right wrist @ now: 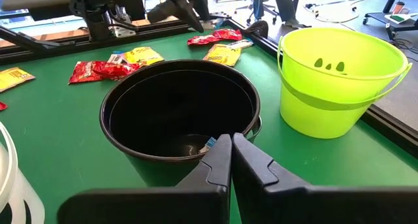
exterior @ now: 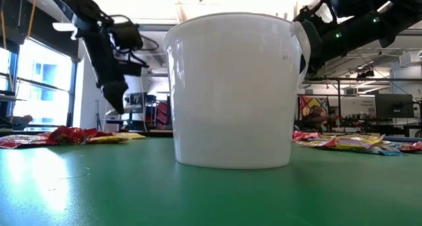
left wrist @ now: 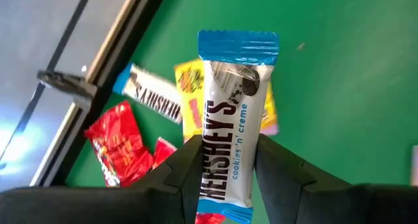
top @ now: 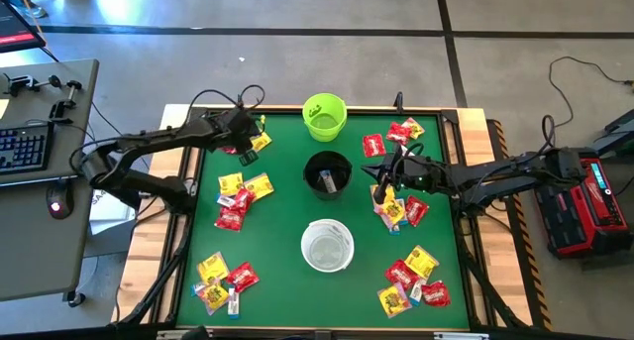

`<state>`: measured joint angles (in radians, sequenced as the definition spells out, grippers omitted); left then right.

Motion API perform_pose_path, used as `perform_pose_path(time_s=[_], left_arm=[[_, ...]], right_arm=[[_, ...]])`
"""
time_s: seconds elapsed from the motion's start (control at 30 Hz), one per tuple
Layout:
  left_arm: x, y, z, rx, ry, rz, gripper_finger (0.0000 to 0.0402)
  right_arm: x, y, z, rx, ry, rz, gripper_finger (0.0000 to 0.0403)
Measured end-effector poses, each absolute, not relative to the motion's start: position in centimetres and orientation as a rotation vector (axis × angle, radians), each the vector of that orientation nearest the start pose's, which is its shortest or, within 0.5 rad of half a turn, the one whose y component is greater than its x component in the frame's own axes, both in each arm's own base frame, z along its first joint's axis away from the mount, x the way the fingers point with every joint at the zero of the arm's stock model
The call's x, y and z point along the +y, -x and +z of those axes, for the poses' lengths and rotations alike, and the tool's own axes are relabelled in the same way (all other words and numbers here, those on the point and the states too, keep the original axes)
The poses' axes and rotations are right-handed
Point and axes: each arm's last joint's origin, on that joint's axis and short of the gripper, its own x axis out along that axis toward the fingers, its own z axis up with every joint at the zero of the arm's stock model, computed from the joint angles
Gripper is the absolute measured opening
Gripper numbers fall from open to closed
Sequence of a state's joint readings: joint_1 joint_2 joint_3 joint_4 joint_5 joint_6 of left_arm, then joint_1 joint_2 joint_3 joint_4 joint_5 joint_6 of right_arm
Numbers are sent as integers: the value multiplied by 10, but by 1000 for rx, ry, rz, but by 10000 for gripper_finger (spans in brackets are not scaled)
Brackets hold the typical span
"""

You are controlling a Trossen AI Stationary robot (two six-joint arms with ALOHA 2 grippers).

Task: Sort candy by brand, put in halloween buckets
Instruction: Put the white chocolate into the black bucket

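My left gripper (top: 247,147) hangs over the mat's far left corner, shut on a blue-and-white Hershey's candy bar (left wrist: 234,100). Below it lie red, yellow and blue-and-white candy packets (left wrist: 124,142). Down the mat's middle stand the lime green bucket (top: 324,117), the black bucket (top: 327,173) with a blue-and-white candy (top: 328,182) inside, and the white bucket (top: 327,245). My right gripper (right wrist: 230,142) is shut and bare, just right of the black bucket's rim (right wrist: 179,67). My left gripper pinches the bar between its two fingers (left wrist: 277,168), which press on its two long edges at the lower half (left wrist: 222,178). The bar lies along the fingers and sticks out past their tips. The gripper slants downward, and the bar is lifted clear of the mat.
Candy heaps lie on the green mat at left middle (top: 242,195), near left (top: 223,279), far right (top: 394,134), right middle (top: 401,211) and near right (top: 414,281). In the low view the white bucket (exterior: 234,87) fills the middle. A raised dark frame (top: 451,117) edges the mat.
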<state>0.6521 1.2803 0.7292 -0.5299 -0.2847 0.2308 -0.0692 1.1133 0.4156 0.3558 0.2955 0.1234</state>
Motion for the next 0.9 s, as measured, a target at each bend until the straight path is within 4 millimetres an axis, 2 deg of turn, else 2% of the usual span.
perform_pose_path(time_s=[0.17,0.27,0.67,0.9], left_arm=[[131,-184,207,1160,2,665,115],[125,-193,221,1148,-3,632,115],[105,-248,289,991,-96,497,115],[94,-287,306,992,-167,405,115]], right_arm=[[-24,-218,197,318,-82,-384,0],[-24,-218,197,318,-80,-394,0],[-24,-218,197,318,-79,-395,0],[-24,-218,197,320,-68,-394,0]])
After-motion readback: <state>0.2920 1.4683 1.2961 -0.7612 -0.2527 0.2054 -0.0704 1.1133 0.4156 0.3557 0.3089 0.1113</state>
